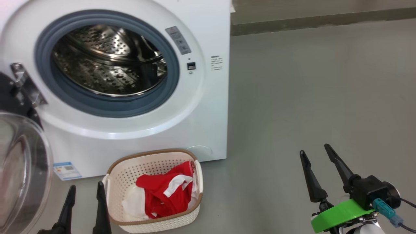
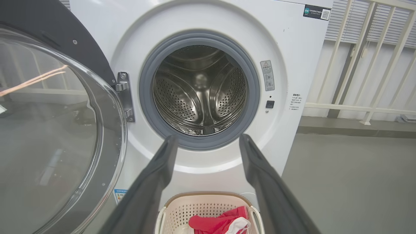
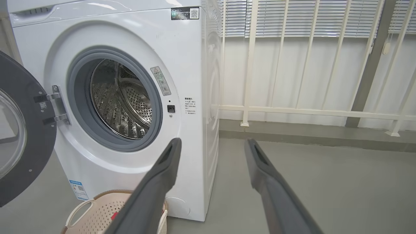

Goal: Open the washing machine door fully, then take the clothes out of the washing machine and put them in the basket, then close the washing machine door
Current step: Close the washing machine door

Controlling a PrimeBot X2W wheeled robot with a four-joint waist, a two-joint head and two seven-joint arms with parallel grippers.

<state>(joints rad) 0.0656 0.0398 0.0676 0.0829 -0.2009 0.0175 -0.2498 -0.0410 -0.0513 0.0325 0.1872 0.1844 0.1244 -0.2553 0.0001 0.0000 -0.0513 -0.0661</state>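
In front of the washing machine (image 1: 201,123), the left gripper (image 1: 86,185) and right gripper (image 1: 314,148) point forward, spread wide, holding nothing.

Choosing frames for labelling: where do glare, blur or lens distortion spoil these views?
Head view: the door glass sits close, soft and washed out; the drum sparkles with highlights. Left wrist view: orange streaks reflect in the door glass; the left fingers look soft. Right wrist view: the wide lens splays the railing bars.
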